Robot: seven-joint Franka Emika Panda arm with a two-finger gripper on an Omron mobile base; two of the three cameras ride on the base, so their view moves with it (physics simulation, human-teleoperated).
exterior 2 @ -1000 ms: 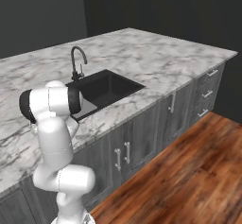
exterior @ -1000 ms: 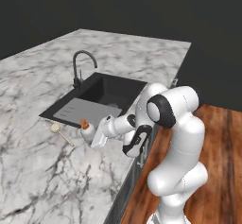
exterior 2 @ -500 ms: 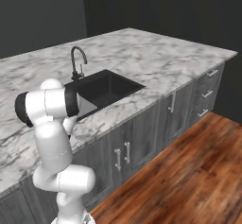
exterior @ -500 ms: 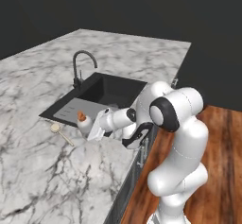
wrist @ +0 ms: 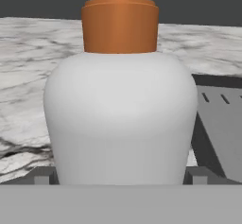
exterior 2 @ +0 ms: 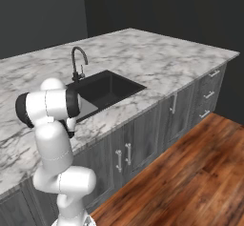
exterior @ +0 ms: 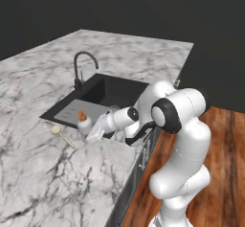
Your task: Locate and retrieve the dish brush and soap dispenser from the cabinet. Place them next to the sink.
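The soap dispenser (exterior: 84,124), a white bottle with an orange pump, is held upright in my gripper at the front corner of the sink (exterior: 115,91), by its grey draining section (exterior: 72,112). In the hand view the soap dispenser (wrist: 120,119) is very close, between the two dark fingertips (wrist: 41,176). My gripper (exterior: 92,134) is closed on the bottle, level with the bottle's base, with its jaws gripping it from either side. The dish brush (exterior: 61,134) lies flat on the counter just left of the bottle. The cabinet is below the counter.
A black gooseneck faucet (exterior: 79,68) rises behind the basin. The marble counter (exterior: 43,183) stretches left and forward to its front edge. Below that edge are grey doors and drawers (exterior 2: 209,94), and a wooden floor (exterior 2: 190,172).
The hand has moved slightly with the soap dispenser as the arm shifted. The jaws stay closed on the bottle. The brush has not moved.
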